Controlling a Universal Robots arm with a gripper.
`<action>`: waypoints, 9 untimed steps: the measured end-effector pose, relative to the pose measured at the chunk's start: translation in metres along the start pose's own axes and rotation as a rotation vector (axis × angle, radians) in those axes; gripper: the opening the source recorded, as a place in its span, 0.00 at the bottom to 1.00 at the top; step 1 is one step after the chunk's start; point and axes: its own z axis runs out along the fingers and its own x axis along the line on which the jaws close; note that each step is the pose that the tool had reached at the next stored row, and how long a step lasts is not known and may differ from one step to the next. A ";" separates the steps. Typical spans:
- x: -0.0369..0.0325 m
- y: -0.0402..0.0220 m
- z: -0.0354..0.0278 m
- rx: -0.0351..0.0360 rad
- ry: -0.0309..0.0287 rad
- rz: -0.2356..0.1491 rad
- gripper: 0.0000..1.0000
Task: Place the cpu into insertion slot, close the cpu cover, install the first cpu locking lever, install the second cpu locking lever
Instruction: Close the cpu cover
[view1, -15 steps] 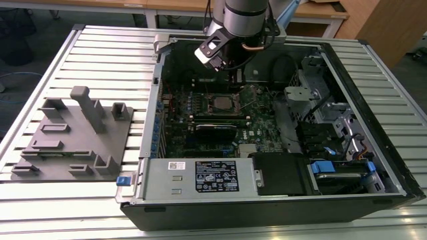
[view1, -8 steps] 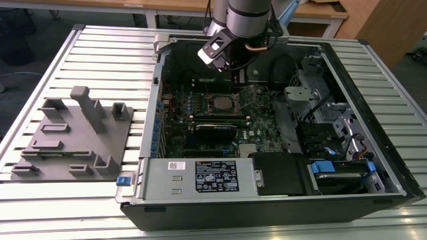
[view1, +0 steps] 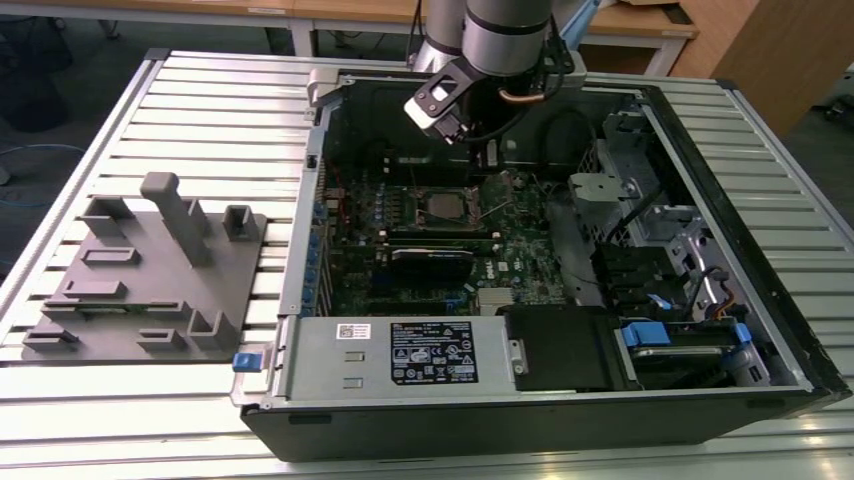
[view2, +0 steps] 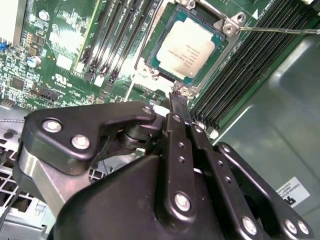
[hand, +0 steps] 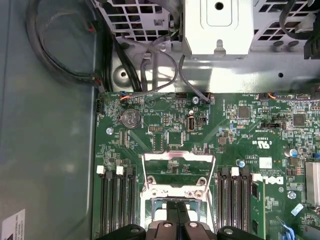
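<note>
"Holding anything, gripper?"
"Nothing; fingers pressed together, tip at the insertion slot rim (contact unclear)."
"And cpu?"
"Seated in the slot, grey top up; memory slots crowd both sides, bare case wall beyond one bank."

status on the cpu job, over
End effector shut, beside silver-rimmed square insertion slot. Grey metal-topped square cpu seated in it. Thin metal lever alongside.
</note>
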 end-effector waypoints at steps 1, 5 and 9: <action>0.0001 0.0001 -0.0008 0.0000 0.0001 0.000 0.11; 0.0003 0.0003 -0.0069 -0.0001 0.0003 0.000 0.11; 0.0004 0.0004 -0.0085 -0.0003 0.0007 0.000 0.11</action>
